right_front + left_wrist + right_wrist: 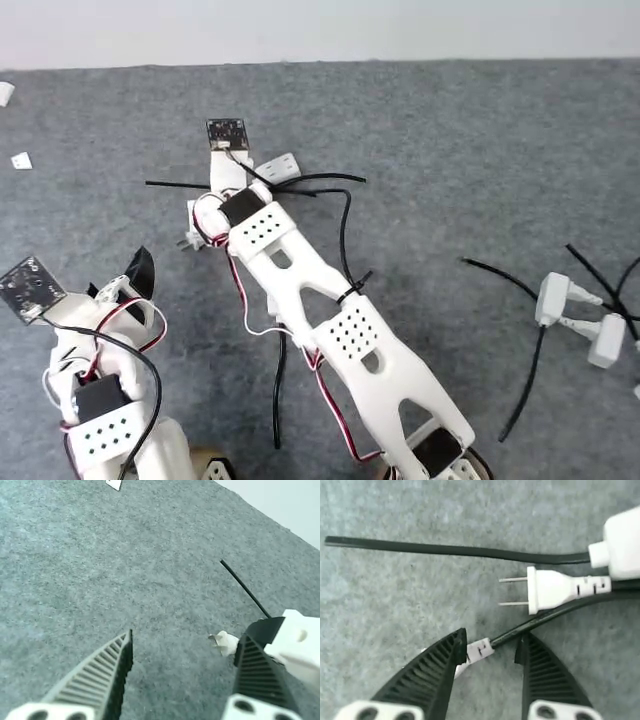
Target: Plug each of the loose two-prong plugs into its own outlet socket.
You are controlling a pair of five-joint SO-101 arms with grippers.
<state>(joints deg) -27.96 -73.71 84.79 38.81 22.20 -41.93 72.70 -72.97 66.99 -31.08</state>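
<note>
The right fingers stand open astride the white collar of a black cord, 1 finger touching it. Just past them a white 2-prong plug lies flat and unplugged on the grey bench, near a white socket, its prongs pointing away from it. A thin black lead runs out from that socket. The left fingers are open above bare bench, with a small white plug near them. Well apart, at the bench's edge, lie a second socket and a third socket.
</note>
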